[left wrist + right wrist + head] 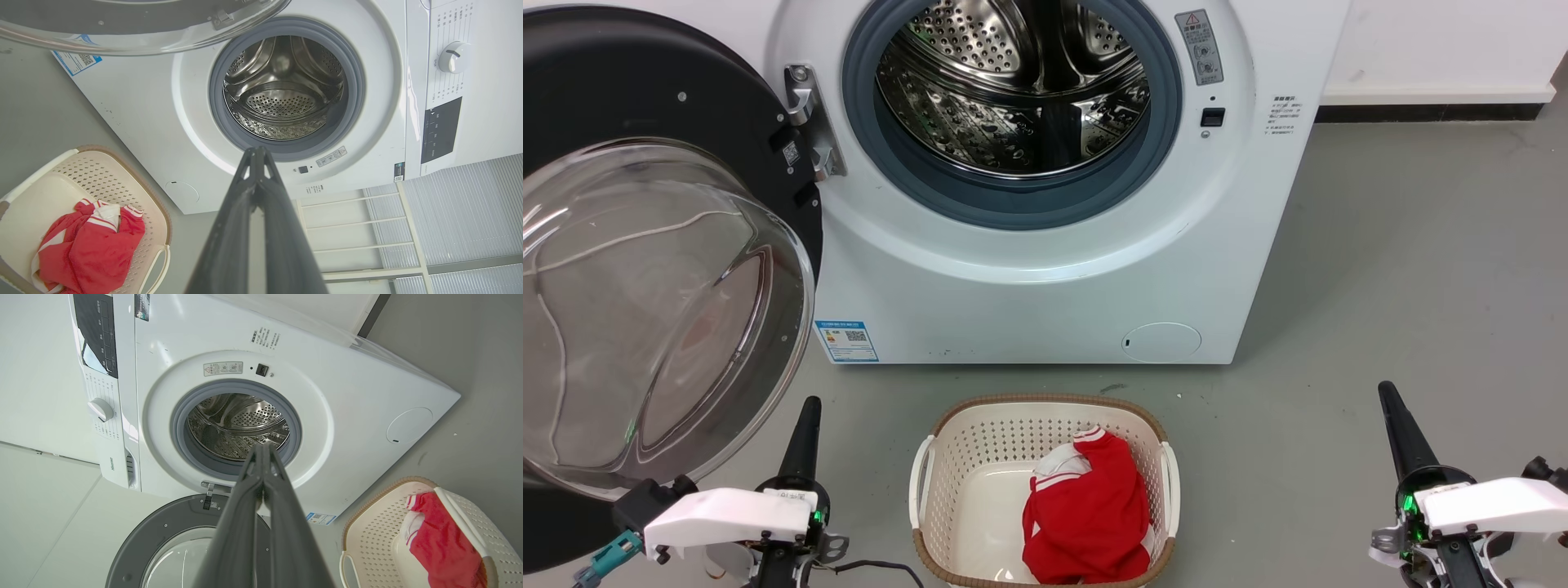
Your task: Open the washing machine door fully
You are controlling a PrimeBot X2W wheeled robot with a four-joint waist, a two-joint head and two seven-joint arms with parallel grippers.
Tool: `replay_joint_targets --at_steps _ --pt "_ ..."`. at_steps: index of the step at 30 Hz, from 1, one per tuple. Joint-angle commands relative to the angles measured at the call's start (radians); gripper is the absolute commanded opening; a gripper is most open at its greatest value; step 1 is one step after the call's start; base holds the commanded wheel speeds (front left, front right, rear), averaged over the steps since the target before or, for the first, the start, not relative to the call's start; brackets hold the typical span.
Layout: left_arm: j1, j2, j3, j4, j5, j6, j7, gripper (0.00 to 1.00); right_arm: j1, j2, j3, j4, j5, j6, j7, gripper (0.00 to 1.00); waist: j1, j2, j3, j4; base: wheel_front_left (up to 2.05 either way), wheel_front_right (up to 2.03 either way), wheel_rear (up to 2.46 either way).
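Hands both pinched closed, nothing held: left hand (807,416) just beside the glass bowl (645,310), right hand (1390,404) well apart over the floor (1421,286). Left of the drum, the washing machine door (645,90) stands swung out on its hinge (809,122), inner face toward the robot; round, no long axis. On the washing machine (1013,302), brand mark (111,464) reads "Hisense"; blue label (846,340) carries 1 QR code, print unreadable.
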Motion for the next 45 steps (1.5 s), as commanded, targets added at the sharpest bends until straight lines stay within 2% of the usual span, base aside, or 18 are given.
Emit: replay_joint_targets --at_steps 1,28,45 --pt "-0.018 0.001 0.006 -0.003 -0.022 -0.004 0.005 0.0 -0.019 -0.004 -0.003 0.0 0.025 0.0 0.006 0.0 -0.0001 -0.0001 0.0 0.0 0.0 0.0 0.0" --pt "-0.027 -0.008 0.028 0.013 -0.245 -0.029 0.063 0.0 -0.045 0.001 -0.026 0.029 0.247 0.0 0.054 0.0 -0.0001 -0.0001 0.001 0.001 0.0 0.0 0.0" --pt "-0.027 -0.012 0.039 0.021 -0.343 -0.038 0.088 0.0 -0.054 0.006 -0.038 0.042 0.343 0.0 0.077 0.0 -0.0001 -0.0001 0.002 0.002 0.0 0.0 0.0"
